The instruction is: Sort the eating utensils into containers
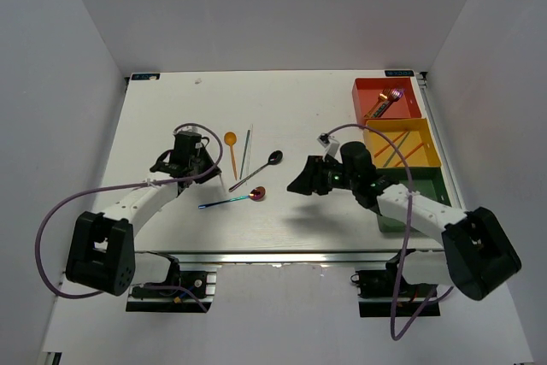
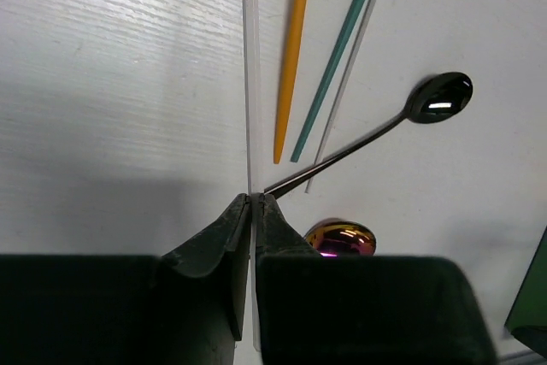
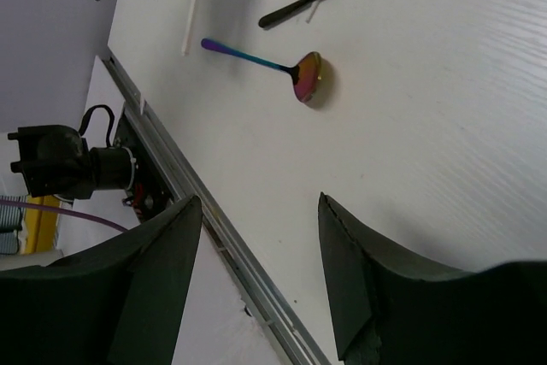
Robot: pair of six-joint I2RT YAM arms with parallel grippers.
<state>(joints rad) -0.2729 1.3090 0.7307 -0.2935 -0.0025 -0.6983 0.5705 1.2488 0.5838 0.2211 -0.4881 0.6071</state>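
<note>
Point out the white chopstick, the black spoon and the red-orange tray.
white chopstick (image 2: pixel 249 66), left wrist view, middle of shaft.
black spoon (image 2: pixel 440 97), left wrist view, bowl.
red-orange tray (image 1: pixel 369 90), top external view, bare floor.

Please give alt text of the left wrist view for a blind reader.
The left pincer is shut on a thin white chopstick. Beside it on the white table lie an orange handle, a teal chopstick, a glossy black spoon and an iridescent spoon bowl.

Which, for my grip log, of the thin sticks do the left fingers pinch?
The white stick, running between the shut left fingers; the teal stick and the pale stick beside it lie free.
</note>
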